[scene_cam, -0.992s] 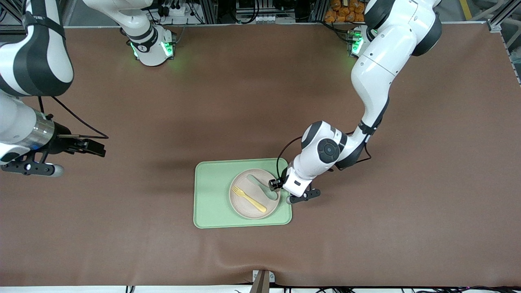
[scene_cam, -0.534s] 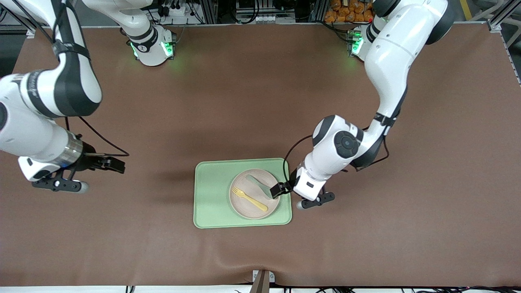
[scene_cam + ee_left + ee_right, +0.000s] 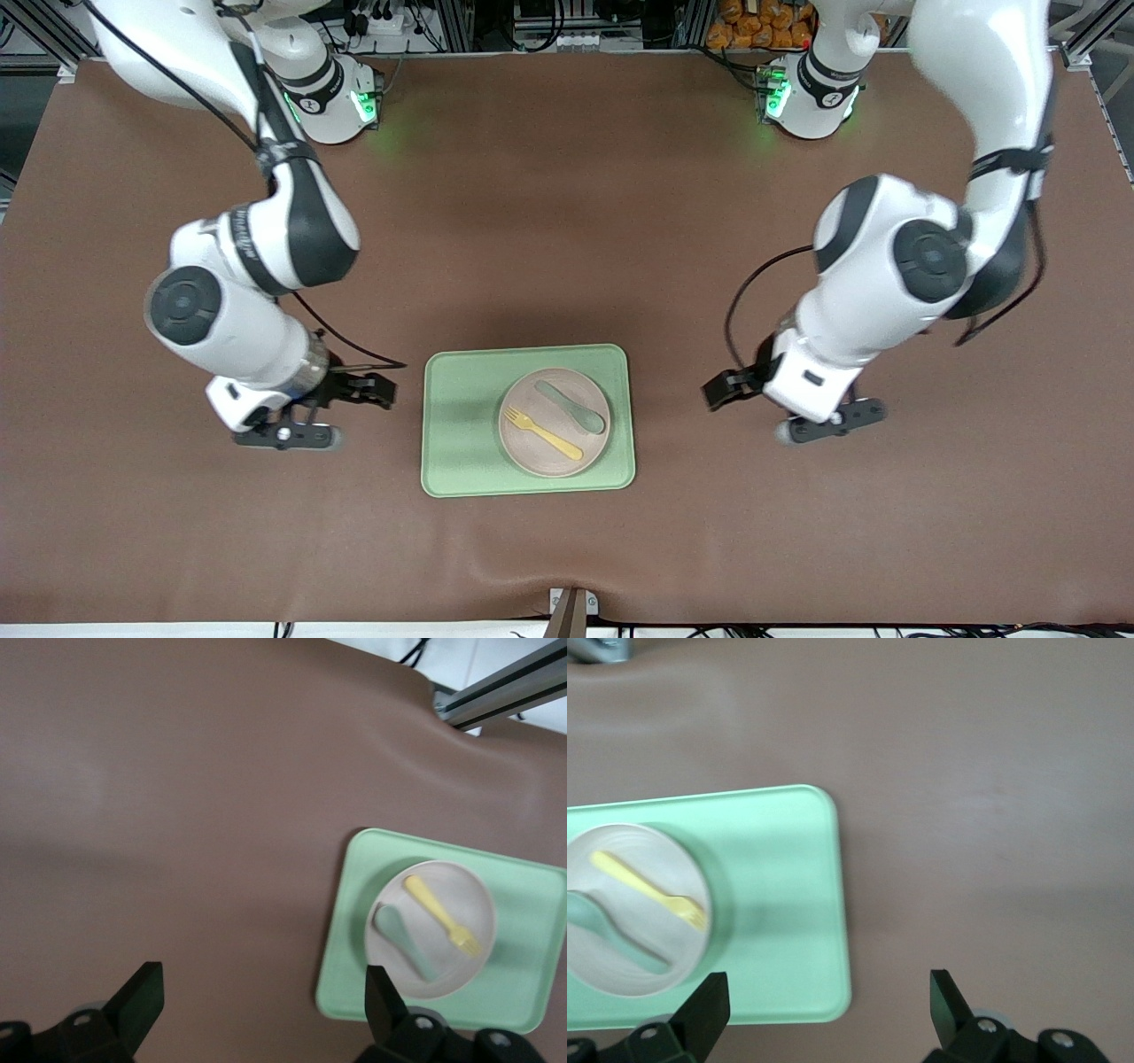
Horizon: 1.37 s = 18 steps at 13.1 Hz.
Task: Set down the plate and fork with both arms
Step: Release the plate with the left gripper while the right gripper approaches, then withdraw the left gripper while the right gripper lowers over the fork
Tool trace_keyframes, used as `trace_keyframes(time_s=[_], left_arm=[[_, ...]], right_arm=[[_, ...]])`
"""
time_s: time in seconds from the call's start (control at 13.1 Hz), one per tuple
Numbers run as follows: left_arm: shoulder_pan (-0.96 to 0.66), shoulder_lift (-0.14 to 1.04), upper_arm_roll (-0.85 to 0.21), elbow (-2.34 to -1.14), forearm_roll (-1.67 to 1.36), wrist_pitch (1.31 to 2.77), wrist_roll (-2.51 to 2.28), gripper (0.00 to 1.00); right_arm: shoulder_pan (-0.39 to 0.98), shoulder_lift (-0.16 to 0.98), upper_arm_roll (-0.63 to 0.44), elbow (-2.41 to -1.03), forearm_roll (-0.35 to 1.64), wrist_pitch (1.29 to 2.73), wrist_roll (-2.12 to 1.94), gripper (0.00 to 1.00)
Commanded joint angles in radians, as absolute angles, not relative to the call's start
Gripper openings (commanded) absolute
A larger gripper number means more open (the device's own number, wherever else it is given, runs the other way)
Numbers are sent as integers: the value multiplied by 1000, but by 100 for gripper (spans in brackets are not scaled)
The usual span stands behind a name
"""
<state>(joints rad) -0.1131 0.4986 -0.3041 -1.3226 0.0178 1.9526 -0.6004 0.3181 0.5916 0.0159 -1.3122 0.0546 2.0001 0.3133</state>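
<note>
The cream-beige plate (image 3: 530, 452) sits on the pale-green tray (image 3: 461, 416), toward the left arm's end of it. The pale-yellow fork (image 3: 543, 432) lies on the plate, with a grey-green spoon (image 3: 571, 407) beside it. My left gripper (image 3: 722, 390) is open and empty over the bare mat, beside the tray. My right gripper (image 3: 370, 390) is open and empty beside the tray's other end. The left wrist view shows the plate (image 3: 465, 895), fork (image 3: 440, 913) and left gripper (image 3: 261, 1001). The right wrist view shows the plate (image 3: 647, 850), fork (image 3: 651, 892) and right gripper (image 3: 828, 1001).
The tray also shows in the left wrist view (image 3: 523, 904) and the right wrist view (image 3: 780, 886). The brown mat (image 3: 567, 221) covers the whole table. The spoon shows in both wrist views (image 3: 406, 939) (image 3: 611, 930). A metal bracket (image 3: 571, 607) sits at the table's near edge.
My left gripper has drawn back from the plate's rim toward its own end of the table, leaving the spoon on the plate. My right gripper has swung in close to the tray.
</note>
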Motion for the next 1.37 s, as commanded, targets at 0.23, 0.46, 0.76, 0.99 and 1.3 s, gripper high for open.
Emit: trace_keyframes(time_s=[0.23, 0.46, 0.76, 0.99, 1.3], left_arm=[[27, 295, -307, -1362, 38, 1678, -355, 100], [64, 223, -304, -1367, 38, 1554, -220, 100], [-8, 126, -147, -1400, 34, 1484, -79, 100], [-91, 17, -6, -1474, 28, 1433, 8, 100], [-77, -60, 21, -1511, 26, 1393, 46, 100]], right_arm=[[500, 799, 3, -1103, 57, 2175, 218, 100], [564, 885, -6, -1033, 35, 2204, 203, 94], [595, 951, -3, -1029, -109, 2241, 187, 83], [610, 977, -3, -1031, -127, 2255, 189, 77], [621, 1003, -5, -1035, -140, 2284, 152, 65]])
